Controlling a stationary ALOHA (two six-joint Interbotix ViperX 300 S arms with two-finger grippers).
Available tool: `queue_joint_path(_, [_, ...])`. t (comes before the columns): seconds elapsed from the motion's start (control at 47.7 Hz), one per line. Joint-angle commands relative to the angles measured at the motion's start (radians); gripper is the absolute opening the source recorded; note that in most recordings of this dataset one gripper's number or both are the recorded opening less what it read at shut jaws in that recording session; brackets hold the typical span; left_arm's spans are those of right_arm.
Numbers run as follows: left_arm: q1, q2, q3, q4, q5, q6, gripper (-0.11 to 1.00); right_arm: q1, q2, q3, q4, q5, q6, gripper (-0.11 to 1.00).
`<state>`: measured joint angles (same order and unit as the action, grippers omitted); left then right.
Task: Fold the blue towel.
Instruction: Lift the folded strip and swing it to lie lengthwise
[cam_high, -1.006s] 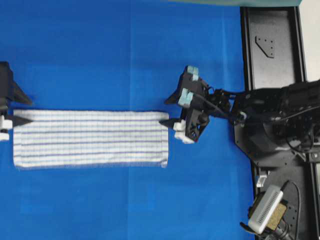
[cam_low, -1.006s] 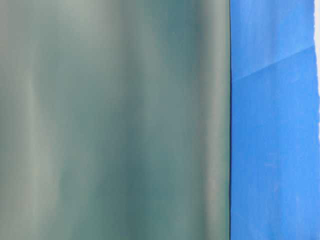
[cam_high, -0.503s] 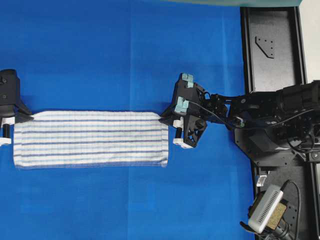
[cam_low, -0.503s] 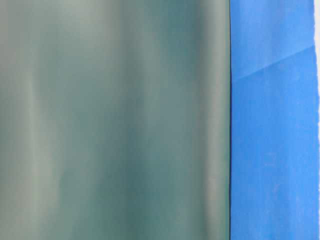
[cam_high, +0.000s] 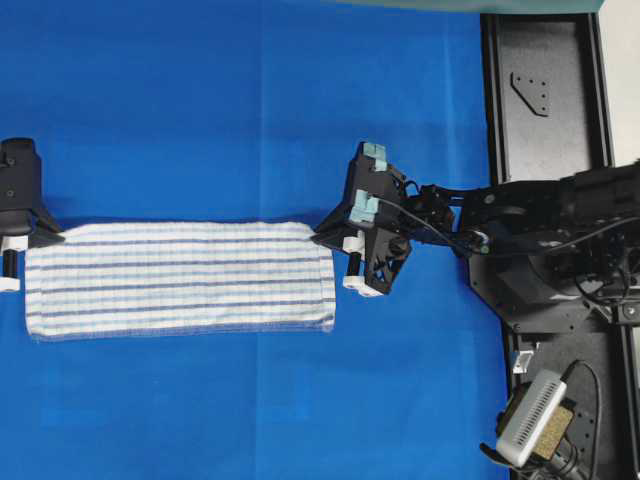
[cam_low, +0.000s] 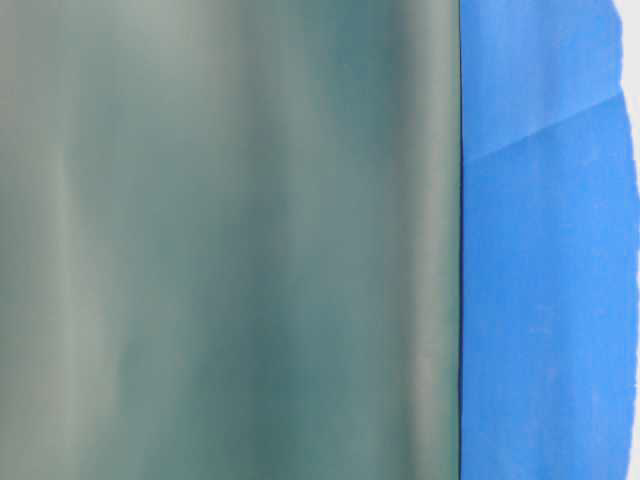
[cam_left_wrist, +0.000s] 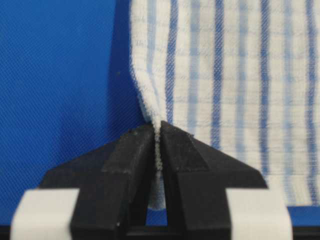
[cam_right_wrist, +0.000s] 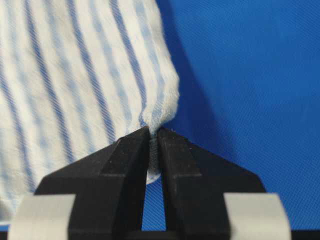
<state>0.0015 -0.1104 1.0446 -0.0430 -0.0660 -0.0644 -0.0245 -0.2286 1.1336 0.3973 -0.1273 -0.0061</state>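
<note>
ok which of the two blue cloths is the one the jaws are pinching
The striped towel, white with thin blue lines, pinched at both far corners by the left gripper and right gripper. The plain bright-blue table cover lies flat beneath it.

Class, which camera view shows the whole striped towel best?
The overhead view: the towel lies full length between both grippers. Each wrist view shows only one pinched corner, left and right. The table-level view shows none of it.

Towel (cam_high: 180, 277) between 2 grippers
</note>
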Motion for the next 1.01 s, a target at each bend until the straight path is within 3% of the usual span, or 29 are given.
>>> queue_joint_path(0.0, [-0.012, -0.067, -0.032, -0.002, 0.049, -0.014, 0.03, 0.002, -0.069, -0.023, -0.002, 0.04, -0.003, 0.21])
queue_joint_path(0.419, [-0.092, -0.272, -0.083, -0.003, 0.167, -0.104, 0.03, 0.002, -0.354, -0.072, -0.002, 0.313, 0.002, 0.21])
queue_joint_path(0.67, [-0.106, -0.293, -0.092, -0.002, 0.163, -0.198, 0.03, -0.005, -0.388, -0.086, -0.011, 0.347, 0.0, 0.21])
queue_joint_path(0.775, [-0.109, -0.288, -0.098, -0.002, 0.146, -0.232, 0.03, -0.04, -0.365, -0.092, -0.032, 0.331, 0.0, 0.21])
queue_joint_path(0.985, [-0.17, -0.242, -0.129, -0.002, -0.012, -0.273, 0.03, -0.184, -0.291, -0.138, -0.095, 0.311, 0.0, 0.21])
